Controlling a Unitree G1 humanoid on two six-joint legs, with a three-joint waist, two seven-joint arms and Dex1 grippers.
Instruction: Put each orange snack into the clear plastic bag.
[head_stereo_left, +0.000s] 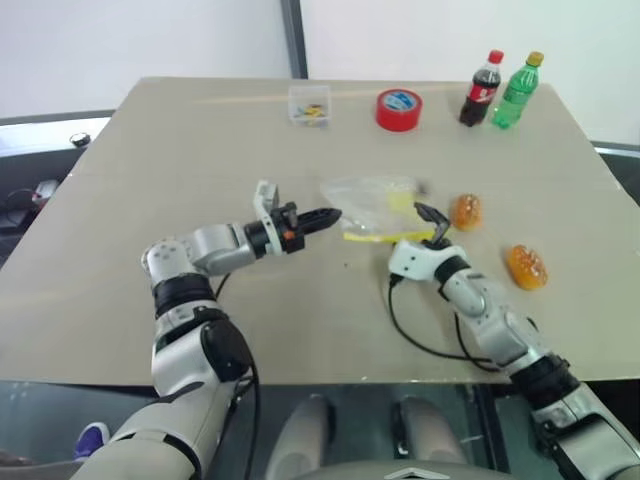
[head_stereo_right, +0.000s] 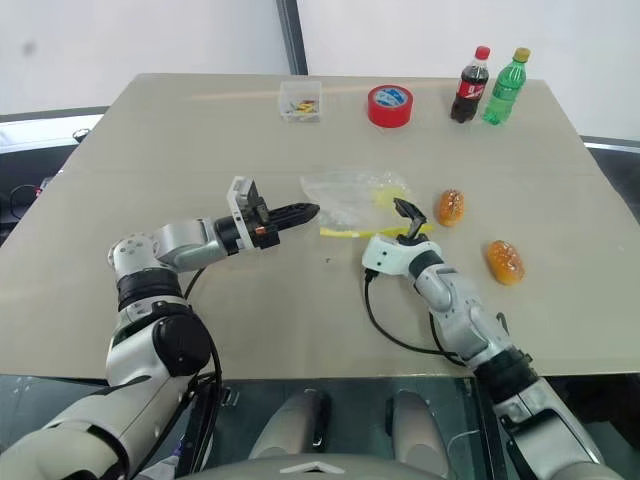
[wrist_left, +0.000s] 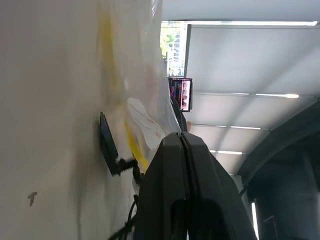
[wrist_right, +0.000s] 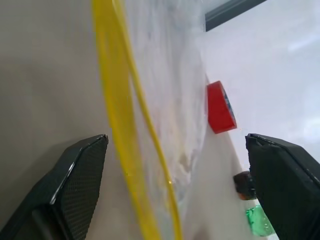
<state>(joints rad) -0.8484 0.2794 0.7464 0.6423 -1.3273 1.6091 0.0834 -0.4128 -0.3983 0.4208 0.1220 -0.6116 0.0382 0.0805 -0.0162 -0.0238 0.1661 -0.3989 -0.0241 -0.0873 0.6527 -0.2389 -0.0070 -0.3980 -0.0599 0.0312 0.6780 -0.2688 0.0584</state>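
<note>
Two orange snacks (head_stereo_left: 466, 211) beside right gripper (head_stereo_left: 432, 224)

Both arms reach forward over the tabletop (head_stereo_left: 180, 150), converging toward its middle. The left tool (head_stereo_left: 328, 215) points level, forward and to the right, its two black fingers (wrist_left: 182, 150) pressed together at the tips. The right tool (head_stereo_left: 433, 224), on a bent forearm angled forward and left, holds its fingers (wrist_right: 75, 185) spread wide apart.

Bright, even overhead light, faint shadows (wrist views blur up close).
</note>
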